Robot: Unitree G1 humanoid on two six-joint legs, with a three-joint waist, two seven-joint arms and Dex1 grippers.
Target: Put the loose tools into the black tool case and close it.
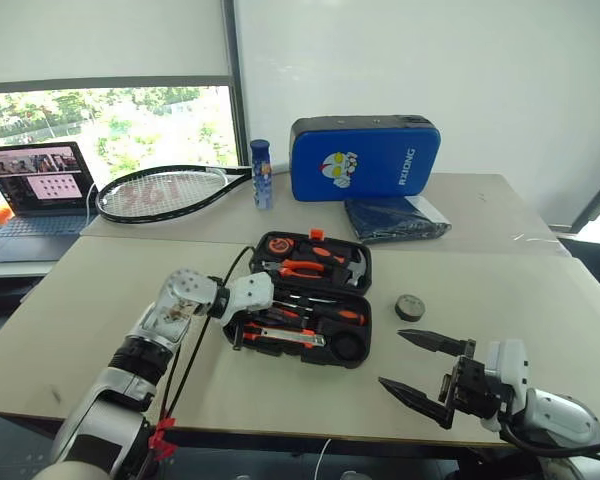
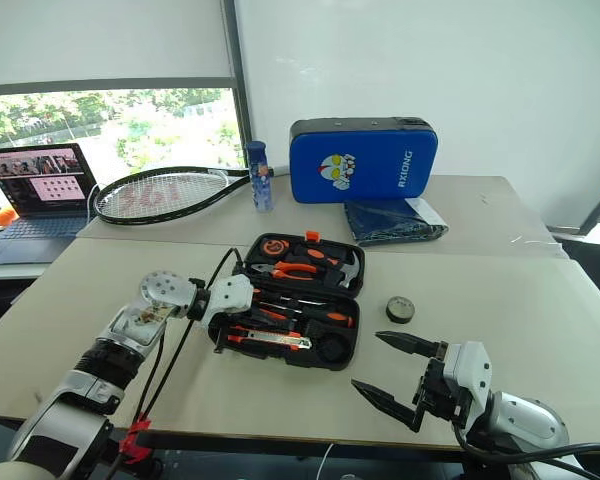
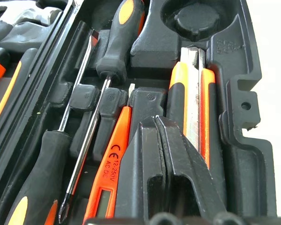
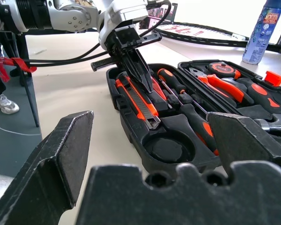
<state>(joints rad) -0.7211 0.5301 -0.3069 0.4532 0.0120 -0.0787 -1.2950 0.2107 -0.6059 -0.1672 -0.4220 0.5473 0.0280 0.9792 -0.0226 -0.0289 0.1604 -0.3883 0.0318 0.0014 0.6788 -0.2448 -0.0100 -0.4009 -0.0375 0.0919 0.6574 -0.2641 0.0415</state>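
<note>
Case (image 1: 310, 300) open mid-bench; knife (image 3: 192, 108), screwdrivers, slim tester seated. Left tool (image 4: 139, 75) pinched shut, empty, pressing among them. Right tool (image 1: 425, 372) wide open, empty. Next: fetch tape roll (image 1: 410, 307) beside case.

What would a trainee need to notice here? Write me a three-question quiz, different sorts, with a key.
1. True or false: the black tool case is closed.
2. Where is the small black tape roll? A: in the case's round slot. B: on the table, beside the case. C: on the racket.
3. Fill in: the ___ gripper, fingers shut, points down into the case.

Key: 1 false, it lies open. 2 B. 3 left; the left gripper has its tips among the stowed tools.
</note>
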